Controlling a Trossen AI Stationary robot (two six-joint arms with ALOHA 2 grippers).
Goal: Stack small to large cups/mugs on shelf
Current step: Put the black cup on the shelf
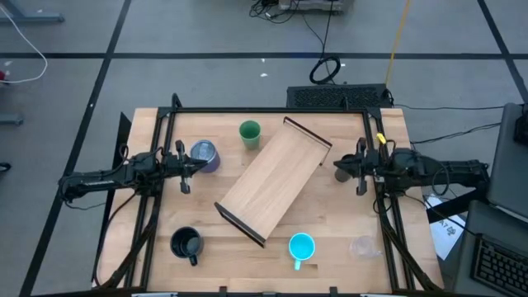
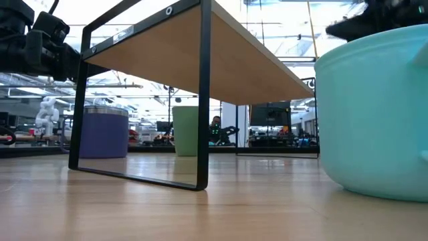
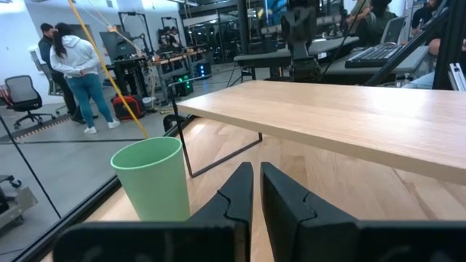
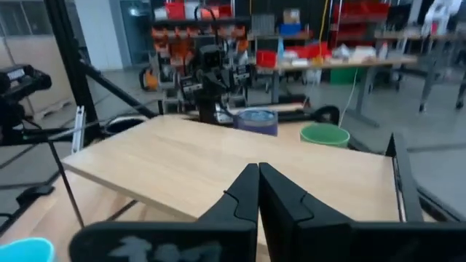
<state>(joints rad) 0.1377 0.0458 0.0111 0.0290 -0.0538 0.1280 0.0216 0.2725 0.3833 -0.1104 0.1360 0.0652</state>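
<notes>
With fingers together, both grippers (image 1: 188, 167) (image 1: 340, 171) flank the bare shelf (image 1: 272, 180) — smallest first: clear cup (image 1: 361, 246), approached gently.

High view straight down; low view table-level; both share shelf (image 1: 273, 180).

no readable text, label or number shows anywhere.

Robotics lab/workshop: parts racks (image 4: 218, 14), workbenches (image 4: 342, 65), people (image 3: 76, 73) standing behind, floor cables (image 1: 326, 68).
</notes>
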